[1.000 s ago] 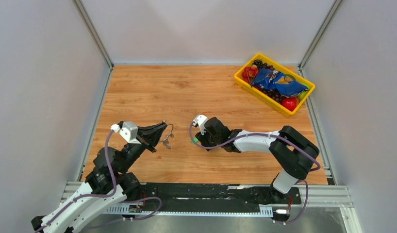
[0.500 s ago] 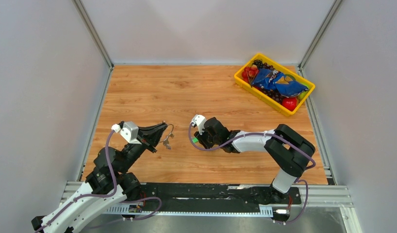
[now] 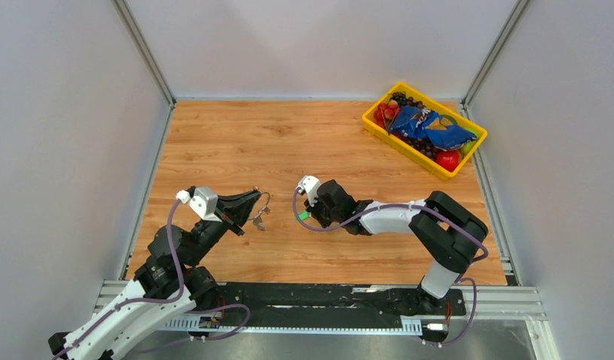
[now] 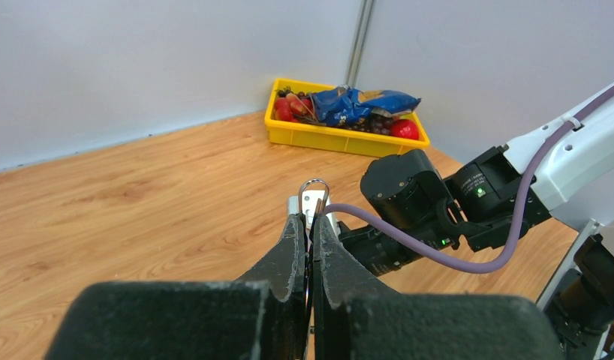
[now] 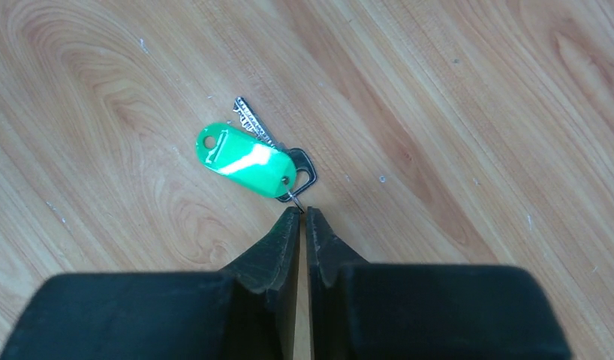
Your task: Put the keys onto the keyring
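**Wooden worktop [image 3: 236,142]: green-tag key [image 5: 248,161] at right tool [image 5: 302,212] tips**

It lies flat mid-worktop, long axis slanting away from the tips. They are almost pressed together; whether they grip it I cannot tell. Left tool [image 4: 308,221] pinches the keyring [image 4: 314,191], raised nearby.

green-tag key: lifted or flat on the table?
Flat. The green-tag key lies on the table, tag over blade; the right gripper pinches its small ring.
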Controlling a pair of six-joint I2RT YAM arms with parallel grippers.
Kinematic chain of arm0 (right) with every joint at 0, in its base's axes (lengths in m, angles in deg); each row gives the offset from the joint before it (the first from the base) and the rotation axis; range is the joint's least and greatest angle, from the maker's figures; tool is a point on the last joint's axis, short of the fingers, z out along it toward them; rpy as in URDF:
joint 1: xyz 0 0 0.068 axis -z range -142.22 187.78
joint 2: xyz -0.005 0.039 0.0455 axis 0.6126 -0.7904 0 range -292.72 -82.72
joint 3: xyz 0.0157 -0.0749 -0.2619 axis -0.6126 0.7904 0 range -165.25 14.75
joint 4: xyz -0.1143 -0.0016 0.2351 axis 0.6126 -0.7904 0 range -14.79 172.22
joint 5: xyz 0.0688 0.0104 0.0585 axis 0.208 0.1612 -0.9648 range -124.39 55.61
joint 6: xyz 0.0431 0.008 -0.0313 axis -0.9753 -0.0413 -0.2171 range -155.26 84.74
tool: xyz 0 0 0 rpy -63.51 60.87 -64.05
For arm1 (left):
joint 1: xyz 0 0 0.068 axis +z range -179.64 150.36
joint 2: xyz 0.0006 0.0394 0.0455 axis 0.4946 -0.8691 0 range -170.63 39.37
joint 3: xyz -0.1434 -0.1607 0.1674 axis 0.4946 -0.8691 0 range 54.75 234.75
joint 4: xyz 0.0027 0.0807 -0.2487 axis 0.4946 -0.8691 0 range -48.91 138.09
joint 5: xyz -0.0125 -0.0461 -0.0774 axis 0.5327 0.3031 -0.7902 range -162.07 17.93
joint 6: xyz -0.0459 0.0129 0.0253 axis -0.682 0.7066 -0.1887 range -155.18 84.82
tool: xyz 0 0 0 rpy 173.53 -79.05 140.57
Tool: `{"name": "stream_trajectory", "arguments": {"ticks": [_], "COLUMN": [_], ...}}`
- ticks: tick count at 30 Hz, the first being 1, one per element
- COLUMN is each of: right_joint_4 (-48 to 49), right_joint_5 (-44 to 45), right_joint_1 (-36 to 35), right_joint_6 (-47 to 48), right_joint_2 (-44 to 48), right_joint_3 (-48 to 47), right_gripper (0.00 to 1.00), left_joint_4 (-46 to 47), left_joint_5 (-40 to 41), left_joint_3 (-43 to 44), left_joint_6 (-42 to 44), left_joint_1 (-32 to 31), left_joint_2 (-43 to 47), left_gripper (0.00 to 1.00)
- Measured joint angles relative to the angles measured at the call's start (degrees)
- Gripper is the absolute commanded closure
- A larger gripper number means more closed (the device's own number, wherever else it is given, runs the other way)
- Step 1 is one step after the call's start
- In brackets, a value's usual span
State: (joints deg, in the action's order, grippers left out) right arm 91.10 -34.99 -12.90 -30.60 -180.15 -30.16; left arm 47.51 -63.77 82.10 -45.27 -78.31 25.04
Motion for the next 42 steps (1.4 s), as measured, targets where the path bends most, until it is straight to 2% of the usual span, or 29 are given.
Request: {"name": "stream_trajectory", "arguments": {"ticks": [4, 18, 22, 27, 30, 42], "right_joint_4": [0.07, 0.48, -0.09, -0.96, -1.4, -2.97], "right_joint_5": [-0.52, -3.58, -3.85, -3.67, -3.39, -3.63], "right_joint_1": [0.37, 0.5, 0.42, -0.31, -0.63, -0.68], "right_joint_6": [-0.02, 0.55, 1.09, 2.08, 2.67, 4.02], "right_joint_2": [-0.11, -0.31, -0.02, 0.24, 0.44, 0.42], "right_joint_3": [0.0, -0.02, -0.02, -0.02, -0.04, -0.92], "right_gripper": [1.0, 1.0, 0.85, 0.74, 0.73, 0.8], "left_joint_4": [0.07, 0.07, 0.07, 0.07, 0.07, 0.07], "left_joint_5": [-0.22, -0.26, -0.28, -0.28, -0.28, -0.28], "left_joint_3": [0.0, 0.0, 0.0, 0.0, 0.0, 0.0], "left_joint_6": [0.0, 0.0, 0.0, 0.0, 0.0, 0.0], "left_joint_1": [0.0, 0.0, 0.0, 0.0, 0.0, 0.0], "left_joint_2": [-0.37, -0.52, -0.52, -0.52, -0.52, -0.52], "left_gripper": [1.0, 1.0, 1.0, 1.0, 1.0, 1.0]}}
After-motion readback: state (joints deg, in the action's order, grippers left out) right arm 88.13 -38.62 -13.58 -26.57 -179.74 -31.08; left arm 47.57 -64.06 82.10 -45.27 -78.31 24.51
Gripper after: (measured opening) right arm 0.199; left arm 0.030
